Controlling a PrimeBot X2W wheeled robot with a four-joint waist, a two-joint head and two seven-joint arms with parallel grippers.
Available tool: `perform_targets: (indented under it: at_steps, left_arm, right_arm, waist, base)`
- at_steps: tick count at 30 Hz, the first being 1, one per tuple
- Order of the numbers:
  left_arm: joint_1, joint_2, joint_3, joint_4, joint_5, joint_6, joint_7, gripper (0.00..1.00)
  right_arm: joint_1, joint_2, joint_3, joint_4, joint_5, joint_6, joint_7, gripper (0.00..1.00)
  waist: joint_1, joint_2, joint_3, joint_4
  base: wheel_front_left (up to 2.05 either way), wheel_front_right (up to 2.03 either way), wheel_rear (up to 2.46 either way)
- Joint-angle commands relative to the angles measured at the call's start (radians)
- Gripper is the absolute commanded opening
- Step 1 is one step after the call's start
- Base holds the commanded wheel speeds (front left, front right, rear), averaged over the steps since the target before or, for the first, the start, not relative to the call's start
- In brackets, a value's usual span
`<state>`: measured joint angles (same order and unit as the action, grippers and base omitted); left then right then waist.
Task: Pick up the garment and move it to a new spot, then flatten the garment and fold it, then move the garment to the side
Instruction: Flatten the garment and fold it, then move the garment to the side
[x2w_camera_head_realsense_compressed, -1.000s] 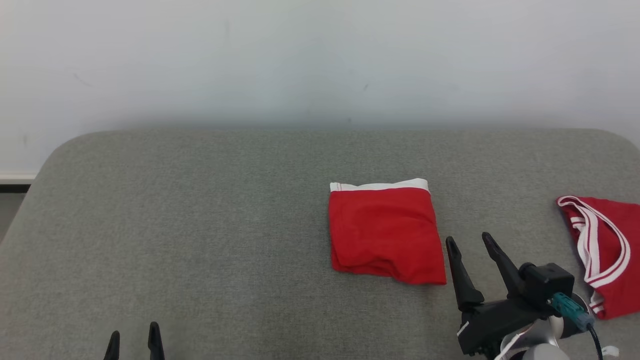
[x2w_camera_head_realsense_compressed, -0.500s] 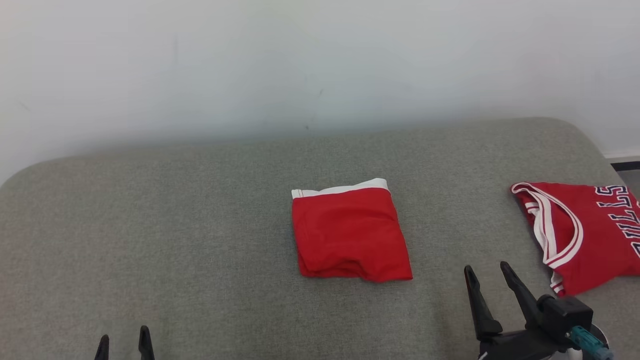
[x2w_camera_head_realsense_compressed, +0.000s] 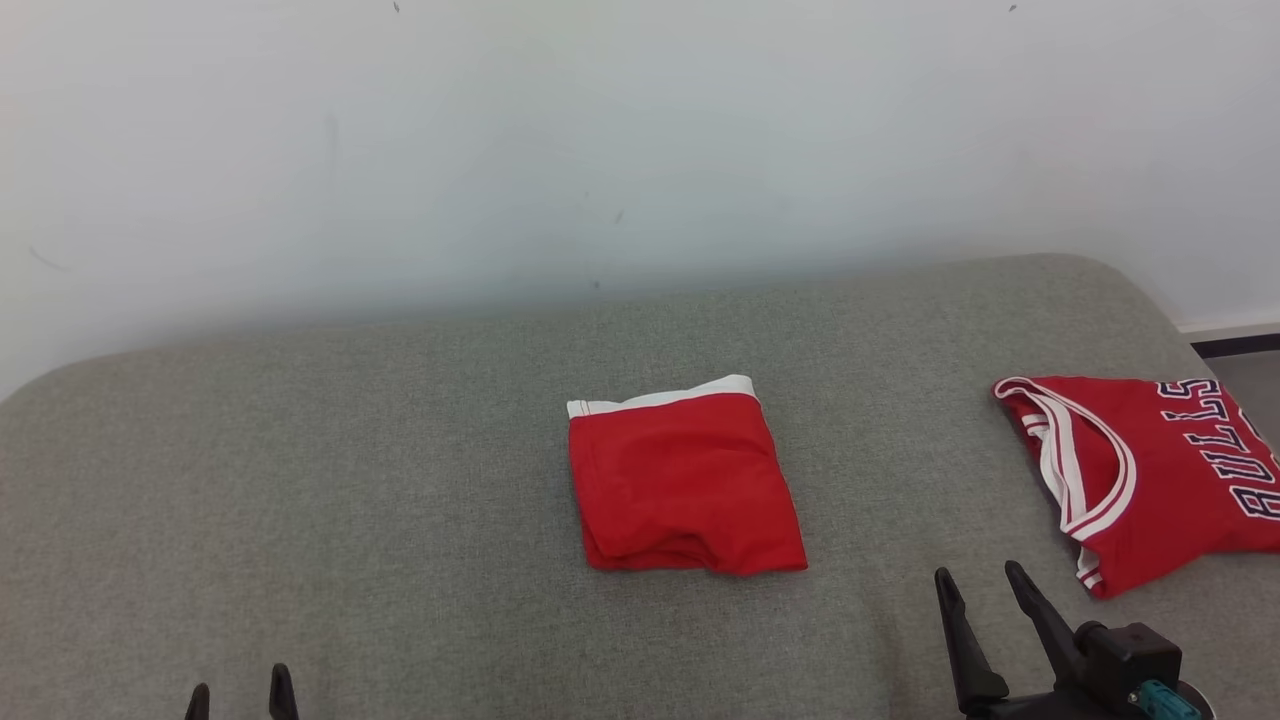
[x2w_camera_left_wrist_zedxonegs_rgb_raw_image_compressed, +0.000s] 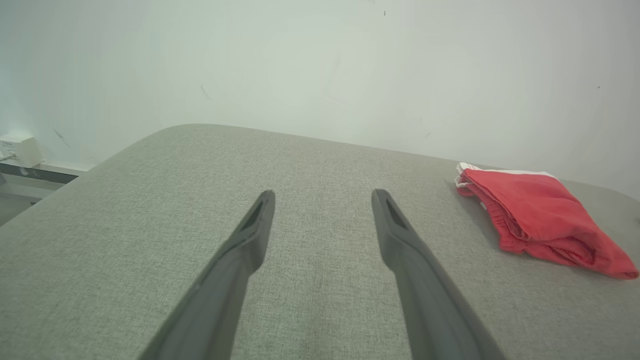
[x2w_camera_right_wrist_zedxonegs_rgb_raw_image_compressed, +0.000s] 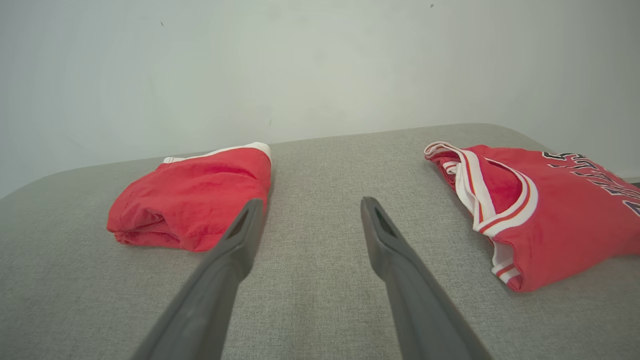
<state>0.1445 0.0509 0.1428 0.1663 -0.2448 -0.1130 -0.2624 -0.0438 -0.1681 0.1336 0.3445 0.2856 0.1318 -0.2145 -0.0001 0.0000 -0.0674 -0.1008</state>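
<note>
Red folded shorts lie on grey cushion; Bulls jersey well apart. Left gripper, right gripper: fingers spread, empty.

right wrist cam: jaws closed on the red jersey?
No: the right gripper has its jaws apart with nothing between them, and the red jersey lies apart from them, off to the side.

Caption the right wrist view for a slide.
Right gripper, fingers open, aimed between folded red shorts and red jersey on grey upholstery.
</note>
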Motion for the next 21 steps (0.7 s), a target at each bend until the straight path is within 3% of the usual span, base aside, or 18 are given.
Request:
perform_targets:
  at_steps: [1, 21]
  left_arm:
    - [0.016, -0.001, 0.001, -0.001, 0.007, 0.006, -0.003, 1.00]
    - [0.038, -0.001, -0.025, 0.004, 0.004, 0.016, -0.003, 1.00]
  right_arm:
    - [-0.007, 0.001, 0.004, 0.004, 0.002, -0.003, -0.007, 1.00]
    - [-0.024, 0.007, 0.025, 0.033, 0.033, -0.003, -0.019, 1.00]
  waist:
    - [0.0001, 0.0000, -0.002, 0.000]
    - [0.0001, 0.0000, 0.001, 0.020]
  base:
    - [0.00, 0.00, 0.00]
    - [0.00, 0.00, 0.00]
